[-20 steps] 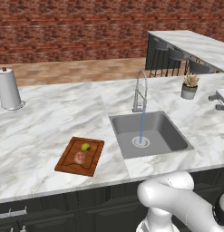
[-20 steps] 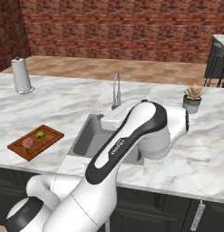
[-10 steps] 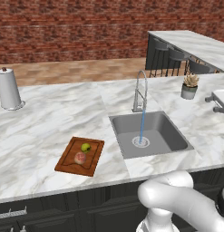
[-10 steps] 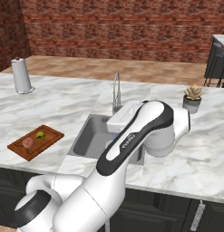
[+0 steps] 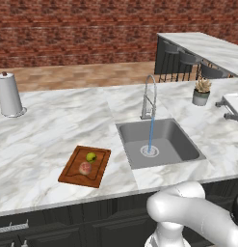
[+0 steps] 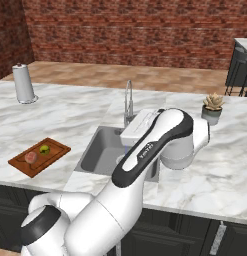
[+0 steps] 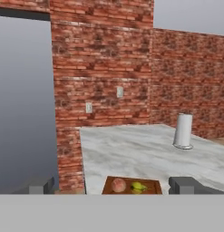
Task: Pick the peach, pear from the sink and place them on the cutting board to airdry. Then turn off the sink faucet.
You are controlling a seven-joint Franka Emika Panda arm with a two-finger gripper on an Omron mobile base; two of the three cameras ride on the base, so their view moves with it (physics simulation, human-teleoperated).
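Counter (image 5: 48, 140): marble; we see cutting board (image 5: 85, 166) holding peach (image 5: 84, 168) and pear (image 5: 91, 157).
Sink faucet (image 5: 149, 96): water running.
Gripper (image 7: 113, 186): jaws wide, empty.

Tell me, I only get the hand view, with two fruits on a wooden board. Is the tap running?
Observer: Yes. In the left base view a blue stream falls from the sink faucet onto the drain of the sink.
Operator: Anything else in that basin?
Observer: Just water and the drain; the peach and the pear lie on the cutting board.
Operator: What else stands nearby?
Observer: A small potted plant on the counter, beyond the sink.
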